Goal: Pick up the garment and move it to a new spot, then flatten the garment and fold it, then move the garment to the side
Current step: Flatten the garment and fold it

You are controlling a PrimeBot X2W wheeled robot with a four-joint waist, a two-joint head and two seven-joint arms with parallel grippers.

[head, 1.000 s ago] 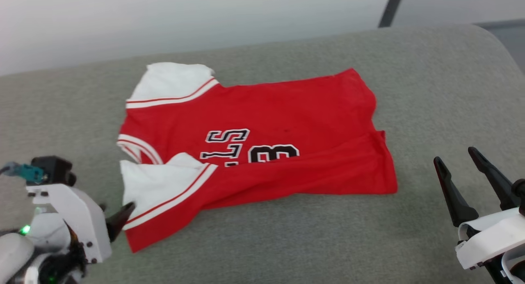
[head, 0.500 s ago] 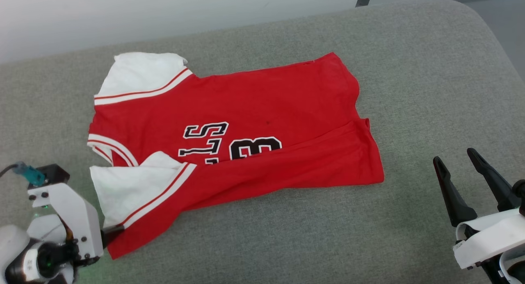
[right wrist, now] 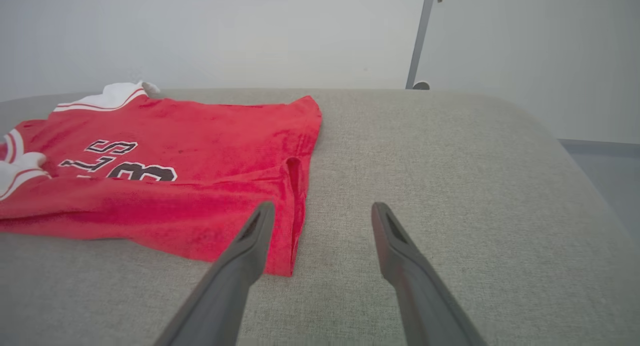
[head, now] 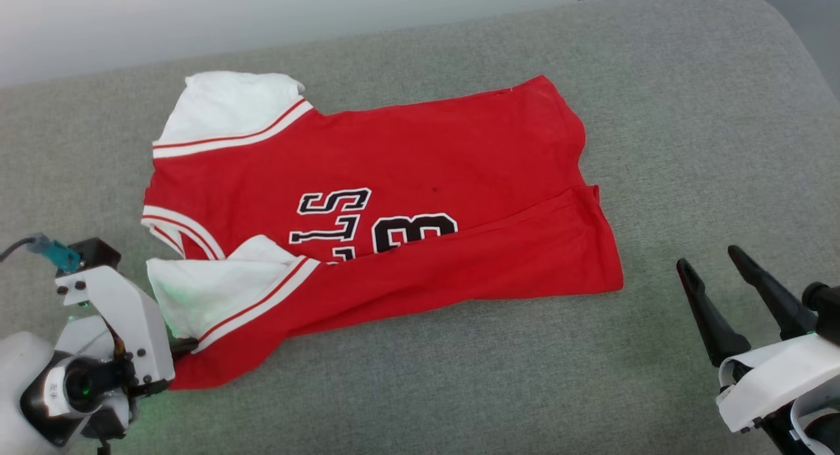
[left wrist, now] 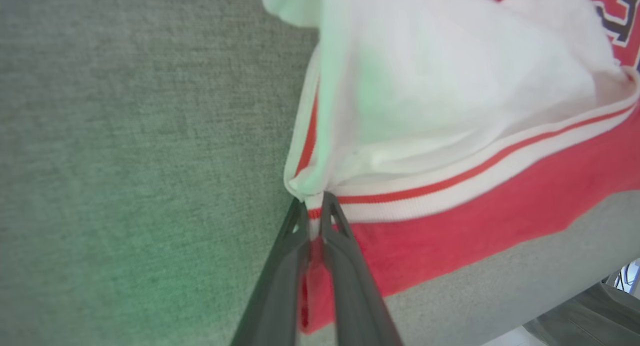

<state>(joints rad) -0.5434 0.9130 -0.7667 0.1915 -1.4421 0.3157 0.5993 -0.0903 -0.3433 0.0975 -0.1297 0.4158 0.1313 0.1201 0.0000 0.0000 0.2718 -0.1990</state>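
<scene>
Between the tips of the left pincer [left wrist: 314,206], which are pressed almost together, sits a fold of the garment [head: 407,159]: the red-and-white striped trim at the edge of a white sleeve [left wrist: 450,111] and the red cloth beneath it. That pincer is narrow and holds the garment by this near shoulder corner. From those tips the red jersey spreads forward and across toward the right pincer [head: 709,257], lying on a grey cushion [head: 689,113]. The long edge nearest both pincers is folded up over the body and hides the lower part of the black, white-edged lettering and number [head: 374,222]. The second white sleeve [head: 230,110] lies on the far side of the garment from the left pincer. A faint green glow falls on the gripped sleeve and on the cushion beside the left pincer's fingers. The right pincer stands wide, with bare cushion showing between its two dark fingers. The garment's hem corner lies near it, on the side toward the left pincer, and apart from its fingertips.
</scene>
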